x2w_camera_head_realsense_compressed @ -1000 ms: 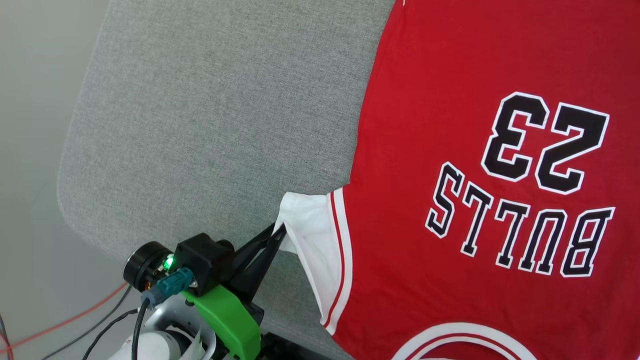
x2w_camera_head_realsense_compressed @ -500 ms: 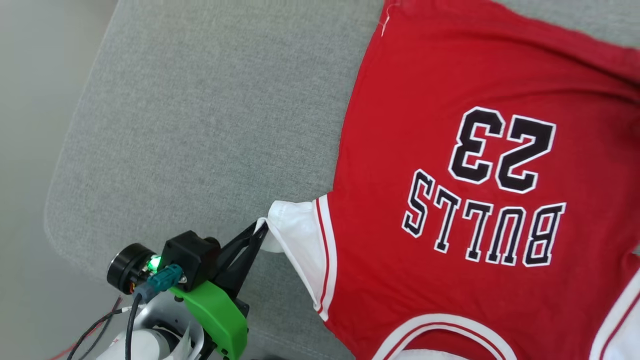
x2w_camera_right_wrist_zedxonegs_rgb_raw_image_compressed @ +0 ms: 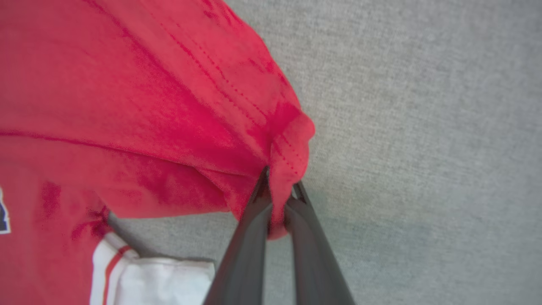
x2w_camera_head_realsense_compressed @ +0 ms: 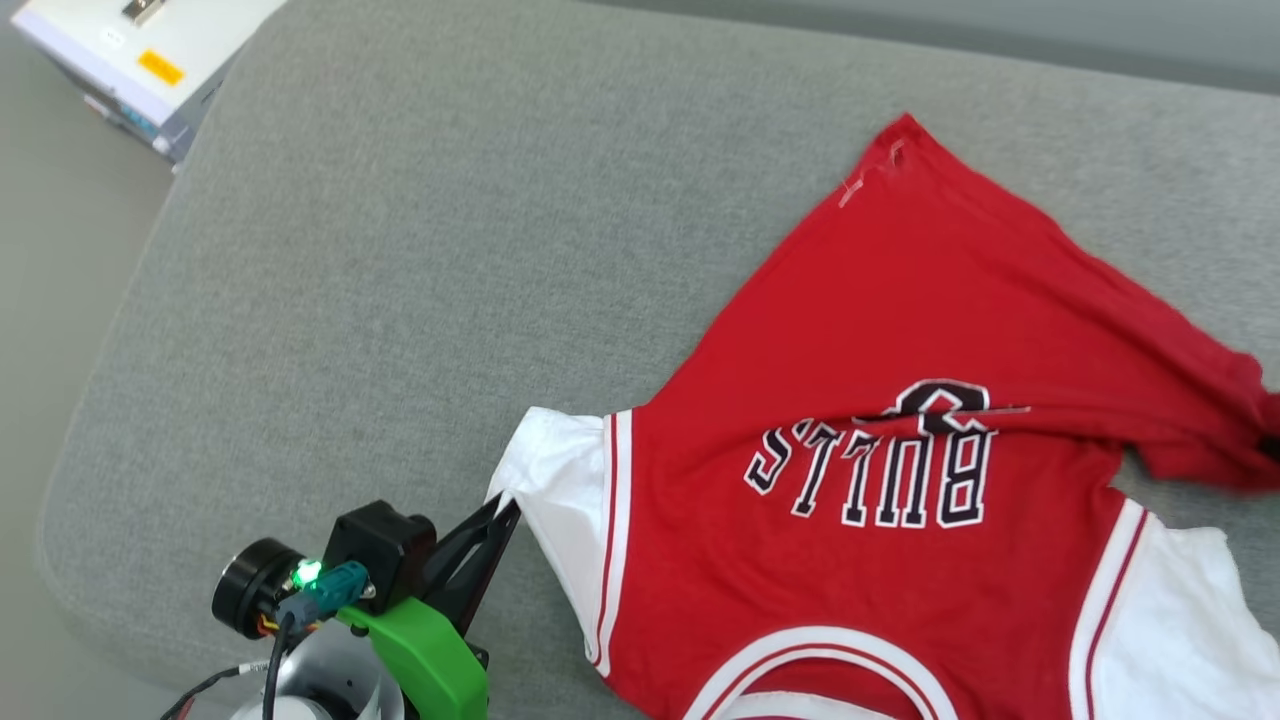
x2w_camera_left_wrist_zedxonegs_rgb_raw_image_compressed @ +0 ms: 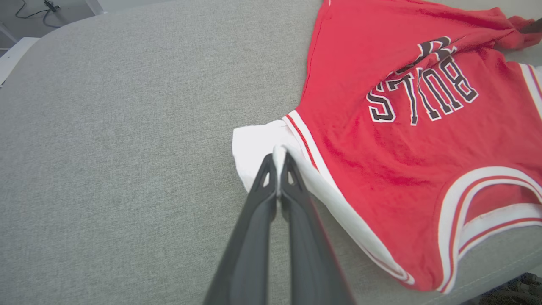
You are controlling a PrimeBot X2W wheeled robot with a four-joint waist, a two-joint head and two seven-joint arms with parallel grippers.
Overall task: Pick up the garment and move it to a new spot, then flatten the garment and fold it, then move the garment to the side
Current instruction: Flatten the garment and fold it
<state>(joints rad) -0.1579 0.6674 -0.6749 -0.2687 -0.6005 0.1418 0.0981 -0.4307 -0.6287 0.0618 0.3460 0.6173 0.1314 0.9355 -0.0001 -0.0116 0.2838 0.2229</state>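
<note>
Garment: The shirt (x2w_camera_head_realsense_compressed: pixel 880 590) lies chest-up on the grey cushion (x2w_camera_head_realsense_compressed: pixel 400 250) with the collar towards the robot. The lettering (x2w_camera_head_realsense_compressed: pixel 880 475) reads upside down in the head view.
Fold state: One side of the hem is drawn back over the chest, and the fold hides most of the number above the lettering.
Left gripper: The left gripper (x2w_camera_left_wrist_zedxonegs_rgb_raw_image_compressed: pixel 279 156) is closed on the edge of the white sleeve (x2w_camera_left_wrist_zedxonegs_rgb_raw_image_compressed: pixel 254 146), with only a thin lip of cloth between the tips.
Right gripper: The right gripper (x2w_camera_right_wrist_zedxonegs_rgb_raw_image_compressed: pixel 279 186) is closed on the held hem corner (x2w_camera_right_wrist_zedxonegs_rgb_raw_image_compressed: pixel 292 140), which is bunched and raised off the cushion.
Risk, slip: The sleeve pinch is shallow. Tension from the other arm would likely pull the cloth out.
Risk, skew: The free hem corner (x2w_camera_head_realsense_compressed: pixel 900 150) rests flat on the cushion. Carrying one corner alone likely produces a diagonal, wrinkled fold.
Risk, overhang: The collar end lies close to the near edge of the cushion. A pull towards the robot could drag it over.
Surroundings: A white box (x2w_camera_head_realsense_compressed: pixel 150 60) stands on the floor (x2w_camera_head_realsense_compressed: pixel 40 300) past the far left corner of the cushion, well apart from the shirt.
Obstruction: The shirt's own loose fold is the main hindrance to flattening.
</note>
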